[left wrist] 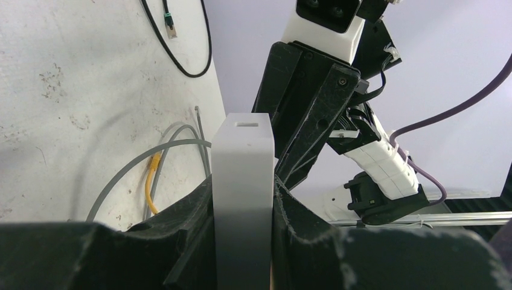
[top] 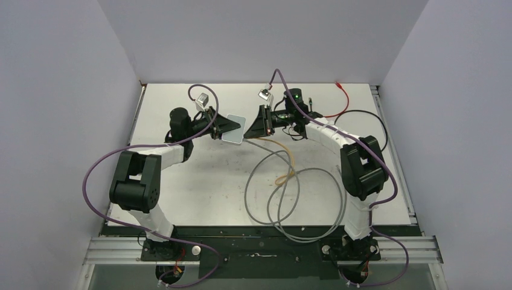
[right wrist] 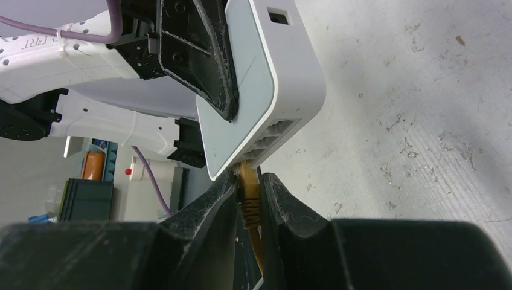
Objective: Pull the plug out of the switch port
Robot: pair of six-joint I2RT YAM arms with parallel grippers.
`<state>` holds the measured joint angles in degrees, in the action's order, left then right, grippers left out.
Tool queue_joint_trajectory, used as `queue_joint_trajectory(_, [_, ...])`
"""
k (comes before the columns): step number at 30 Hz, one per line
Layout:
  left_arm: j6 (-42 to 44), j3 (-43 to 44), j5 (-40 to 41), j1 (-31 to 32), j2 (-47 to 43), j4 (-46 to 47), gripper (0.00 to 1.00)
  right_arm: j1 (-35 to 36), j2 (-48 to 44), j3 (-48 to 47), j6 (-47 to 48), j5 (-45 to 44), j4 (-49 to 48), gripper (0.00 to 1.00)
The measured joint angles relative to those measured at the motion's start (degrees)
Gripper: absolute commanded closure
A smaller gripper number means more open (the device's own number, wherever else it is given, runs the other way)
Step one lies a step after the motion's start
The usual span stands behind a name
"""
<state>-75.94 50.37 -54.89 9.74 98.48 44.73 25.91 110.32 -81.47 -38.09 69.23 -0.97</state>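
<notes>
The switch [top: 233, 130], a flat light-grey box, is held off the table with my left gripper [top: 224, 128] shut on its two broad faces. In the left wrist view its narrow edge [left wrist: 243, 175] stands upright between my fingers [left wrist: 193, 211]. The right wrist view shows the switch [right wrist: 265, 90] with its row of sockets facing me. A yellow plug [right wrist: 249, 193] has its front end in one socket. My right gripper [right wrist: 247, 184] is shut on that plug, right at the socket edge. In the top view the right gripper [top: 258, 125] faces the left one across the switch.
The plug's yellow cable [top: 288, 163] drops to the table among wide grey cable loops [top: 302, 199]. A black cable [top: 362, 115] and a red one [top: 342, 88] lie at the back right. White walls close the table on three sides.
</notes>
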Motion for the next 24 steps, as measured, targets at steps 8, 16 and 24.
queue_joint_trajectory(8, [0.33,0.00,0.74,-0.96,0.00,-0.46,1.00,-1.81,-0.37,0.83,1.66,-0.50,2.73,0.95])
queue_joint_trajectory(16, [0.35,0.00,1.11,-1.66,-0.02,-1.33,1.00,-3.34,-0.37,0.96,2.93,-1.05,4.68,0.95])
queue_joint_trajectory(24, [1.31,0.00,1.09,-1.66,-0.17,-2.45,1.00,-3.34,-0.37,0.96,2.97,-1.55,4.94,0.95])
